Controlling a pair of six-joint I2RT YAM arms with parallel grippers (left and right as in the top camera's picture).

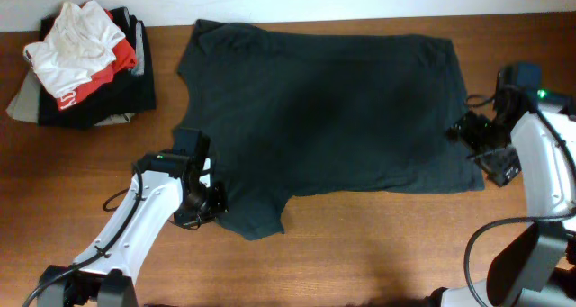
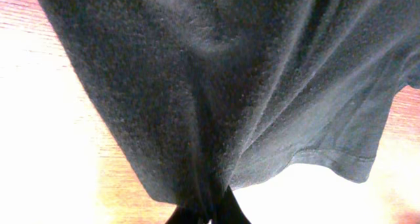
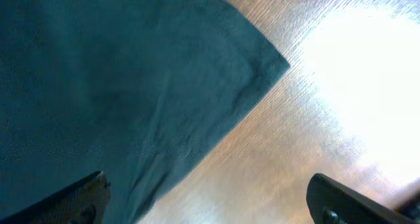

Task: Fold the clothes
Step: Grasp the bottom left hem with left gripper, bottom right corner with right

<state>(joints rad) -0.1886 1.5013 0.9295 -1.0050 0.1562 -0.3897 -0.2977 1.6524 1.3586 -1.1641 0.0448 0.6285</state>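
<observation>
The clothes, a charcoal-black T-shirt [image 1: 324,109], lie spread flat across the wooden table [image 1: 378,244], neck to the left and hem to the right. My left gripper [image 1: 214,201] is at the near sleeve, shut on a pinch of its fabric. In the left wrist view the cloth [image 2: 230,86] bunches into the closed left gripper [image 2: 210,215]. My right gripper [image 1: 468,134] stands open at the near corner of the hem. In the right wrist view, the right gripper [image 3: 210,207] has one fingertip [image 3: 82,196] over the T-shirt's edge [image 3: 131,86] and the other over bare wood.
A pile of other garments sits at the table's far left corner: a white cloth [image 1: 72,41] and a red one [image 1: 103,73] on dark folded pieces [image 1: 126,95]. Bare wood runs along the front of the table. Cables trail near both arms.
</observation>
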